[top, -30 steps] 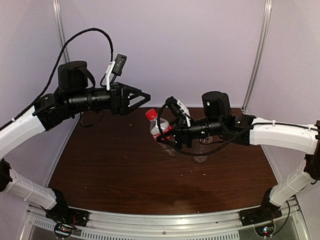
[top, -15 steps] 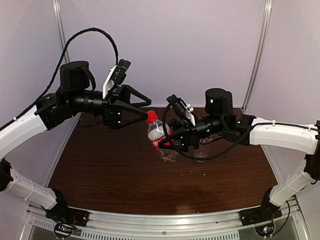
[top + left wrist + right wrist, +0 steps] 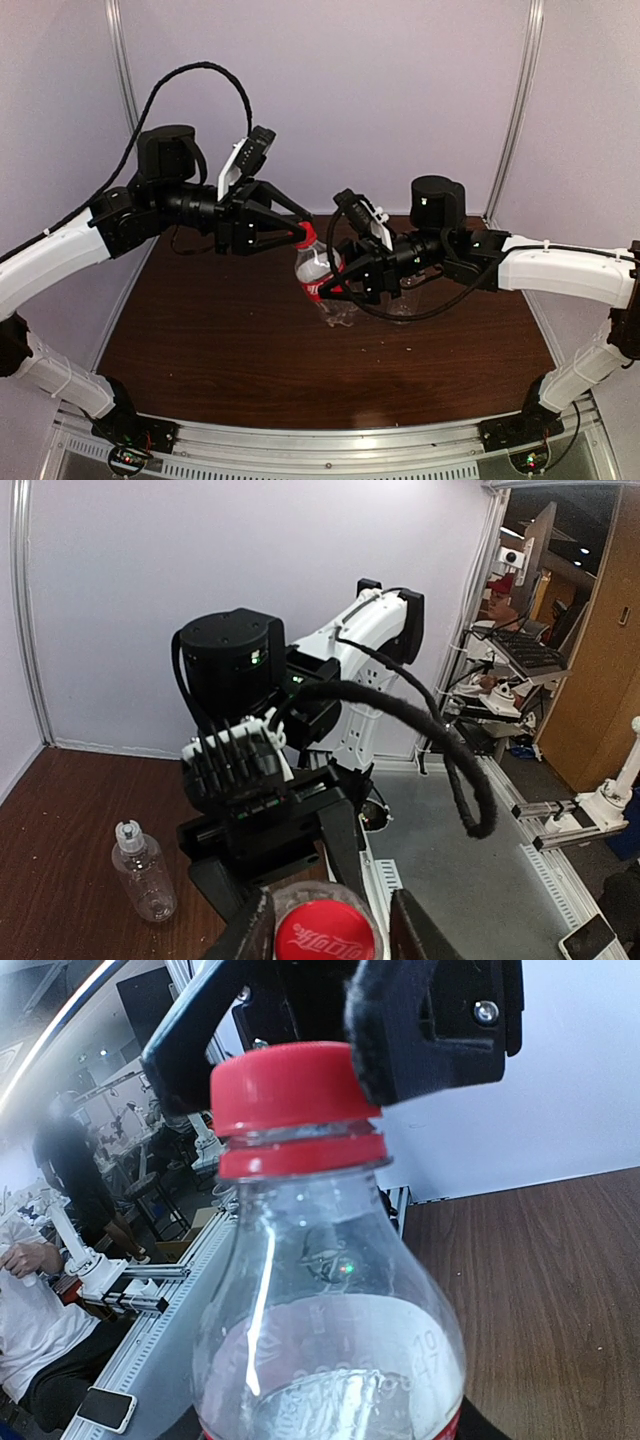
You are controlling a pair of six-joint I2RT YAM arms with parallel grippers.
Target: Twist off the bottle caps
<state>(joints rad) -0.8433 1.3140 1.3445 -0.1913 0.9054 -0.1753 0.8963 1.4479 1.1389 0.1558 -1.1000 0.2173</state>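
Above the middle of the table, the right gripper clamps the slim bottle by its labelled body, holding it off the wood and tilted, neck toward the left arm. The left gripper is closing its jaws around the red cap, one finger on each side. Farther back the wide bottle, white cap on, stands upright on the table.
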